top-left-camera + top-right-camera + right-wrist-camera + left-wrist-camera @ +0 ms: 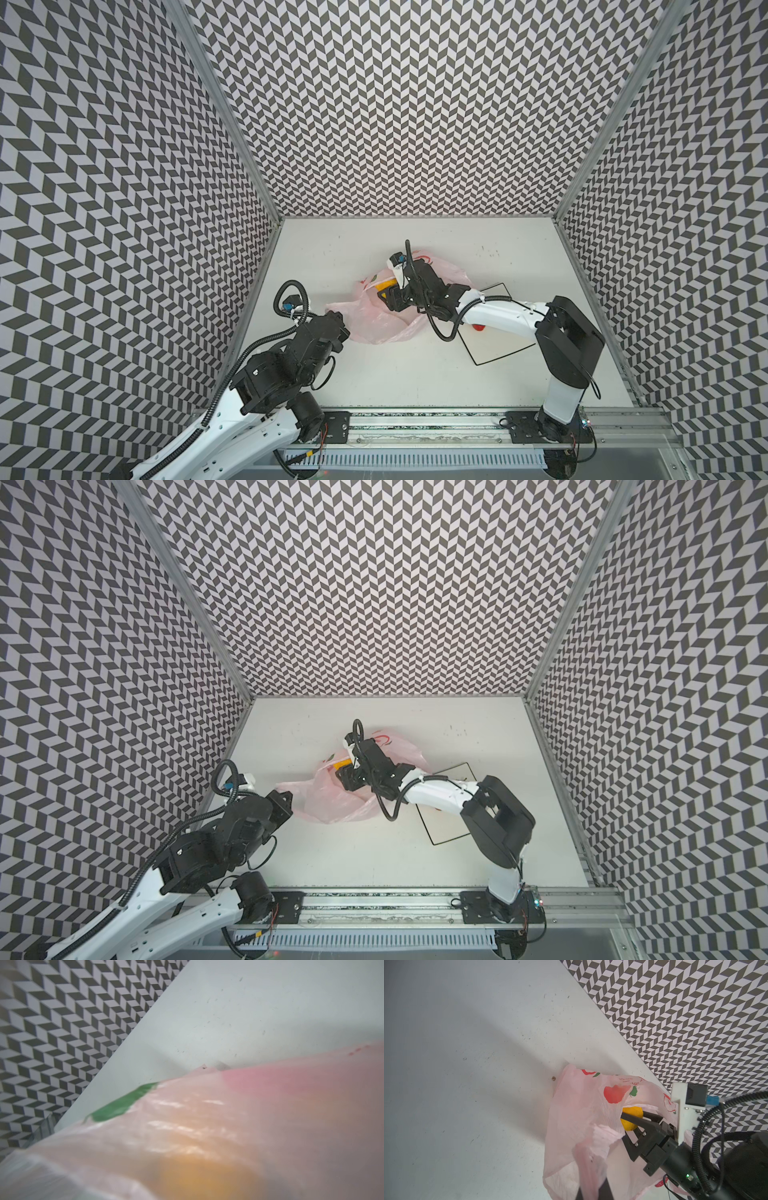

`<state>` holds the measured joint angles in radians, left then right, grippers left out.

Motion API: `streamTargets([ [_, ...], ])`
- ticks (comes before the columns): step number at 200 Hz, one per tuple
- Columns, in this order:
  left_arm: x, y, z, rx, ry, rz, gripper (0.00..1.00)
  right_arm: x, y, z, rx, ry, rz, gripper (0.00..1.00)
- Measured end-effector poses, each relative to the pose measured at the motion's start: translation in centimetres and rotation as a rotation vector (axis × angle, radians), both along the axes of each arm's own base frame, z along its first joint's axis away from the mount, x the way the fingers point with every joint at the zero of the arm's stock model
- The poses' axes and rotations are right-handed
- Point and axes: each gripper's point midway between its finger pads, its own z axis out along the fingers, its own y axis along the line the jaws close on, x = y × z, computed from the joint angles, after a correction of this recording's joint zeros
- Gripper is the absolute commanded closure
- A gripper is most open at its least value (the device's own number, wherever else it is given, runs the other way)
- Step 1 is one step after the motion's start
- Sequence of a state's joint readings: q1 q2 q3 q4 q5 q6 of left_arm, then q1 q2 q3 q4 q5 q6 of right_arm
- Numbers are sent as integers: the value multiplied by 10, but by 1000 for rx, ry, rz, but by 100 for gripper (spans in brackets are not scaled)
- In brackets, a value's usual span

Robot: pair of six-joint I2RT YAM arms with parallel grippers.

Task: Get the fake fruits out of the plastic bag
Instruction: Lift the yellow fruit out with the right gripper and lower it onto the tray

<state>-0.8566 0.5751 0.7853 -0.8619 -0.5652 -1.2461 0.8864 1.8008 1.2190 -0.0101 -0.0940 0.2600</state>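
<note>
In both top views the plastic bag (374,328) (332,804) lies mid-surface (374,382); the left hand (332,318) pinches its handle tight, and the right hand (384,291) reaches inside. The left wrist view shows the right hand clamped on a yellow fruit (632,1110) within the bag. The right wrist view gives only blurred pink plastic over that yellow

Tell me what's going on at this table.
The left pincer is shut on one edge of the pink plastic bag, holding it up off the table. The right pincer reaches into the bag's mouth and appears to grip a yellow fruit, which is not yet out. One red fruit already lies outside, on the black-bordered white sheet beside the right arm.
</note>
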Motion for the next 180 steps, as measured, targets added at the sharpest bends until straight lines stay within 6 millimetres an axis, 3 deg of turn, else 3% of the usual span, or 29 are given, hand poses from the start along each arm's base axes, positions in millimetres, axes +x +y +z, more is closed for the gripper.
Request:
streamTargets([
  [31,4,-2,2,-3,-11,8,100,-30,-3,9,-21,-58,189,41],
  [67,7,-4,4,-5,-22,13,100,-62,-12,43,-16,-115,352,42],
  [98,9,-5,7,-8,-32,13,100,-89,-36,71,-1,-121,391,43],
  [122,9,-5,7,3,-35,6,100,-105,-68,82,8,-95,312,45],
  [144,8,-5,7,7,-35,4,100,-107,-107,90,20,-65,129,45],
  [180,6,-3,5,7,-39,-4,100,-94,-192,108,91,-45,-306,47],
])
